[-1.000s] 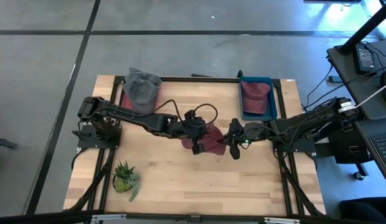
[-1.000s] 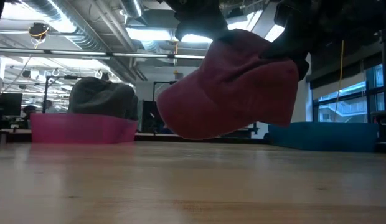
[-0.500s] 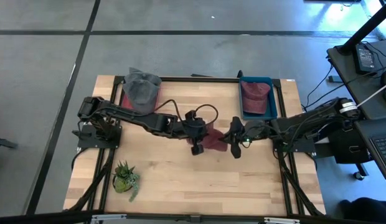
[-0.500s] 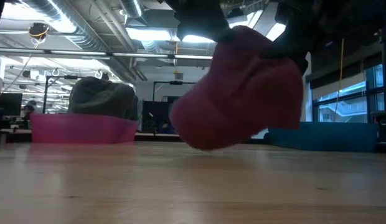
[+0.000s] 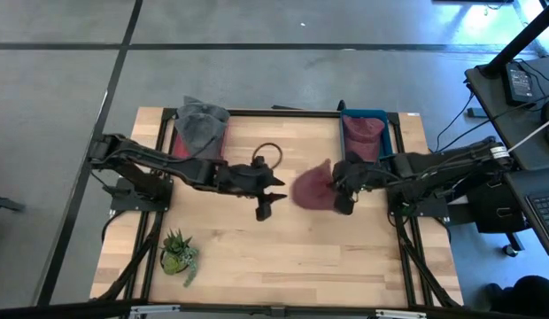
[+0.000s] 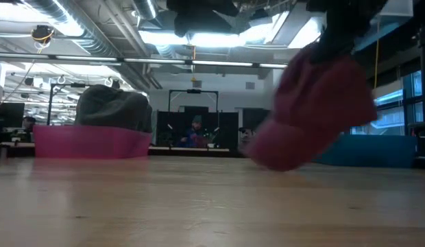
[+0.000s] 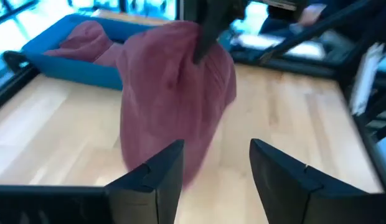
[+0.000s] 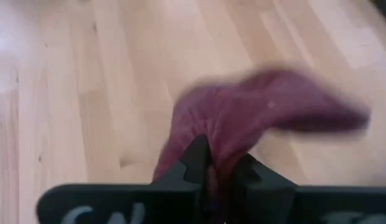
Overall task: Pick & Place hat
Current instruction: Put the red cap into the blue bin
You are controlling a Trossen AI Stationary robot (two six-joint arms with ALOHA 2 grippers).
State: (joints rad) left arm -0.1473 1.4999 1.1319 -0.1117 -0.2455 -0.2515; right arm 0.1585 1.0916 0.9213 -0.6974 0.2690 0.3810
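Hat (image 5: 312, 189) mid-table between left tool (image 5: 265, 206) and right tool (image 5: 343, 205), bins (image 5: 389, 142) behind.

A soft maroon cloth hat (image 5: 312, 190), matt and creased into folds, is pinched by the smooth, matt black plastic fingers of the right gripper (image 8: 211, 176). The table (image 5: 248, 257) is made of pale, smooth wooden planks with a faint sheen, framed in black metal. A grey hat of limp, matt fabric (image 5: 201, 125) is seen in a glossy pink plastic bin (image 6: 89, 143). Another maroon cloth hat (image 5: 364, 131) is seen in a smooth blue plastic bin (image 5: 389, 142).
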